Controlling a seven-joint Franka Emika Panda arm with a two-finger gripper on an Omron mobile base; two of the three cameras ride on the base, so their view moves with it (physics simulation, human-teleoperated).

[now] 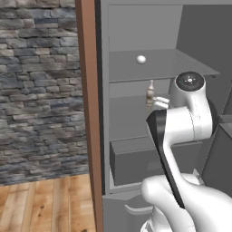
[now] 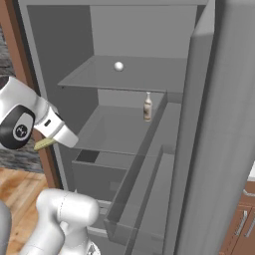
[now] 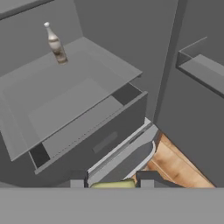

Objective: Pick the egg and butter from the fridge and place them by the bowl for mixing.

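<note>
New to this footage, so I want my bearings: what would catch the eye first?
The open fridge, grey inside, with a small white egg alone on its upper shelf. One shelf down stands a small bottle. The pincer, low before the drawer, is shut on a yellowish block.

white egg (image 1: 141,59) rests on upper shelf of open grey fridge (image 2: 129,45); pale yellow butter (image 3: 114,184) pinched in claw (image 3: 111,181)

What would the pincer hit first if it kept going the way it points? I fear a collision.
Probably the drawer front below the bottle shelf, though depth is unclear. The pincer is shut on a yellowish piece.
</note>
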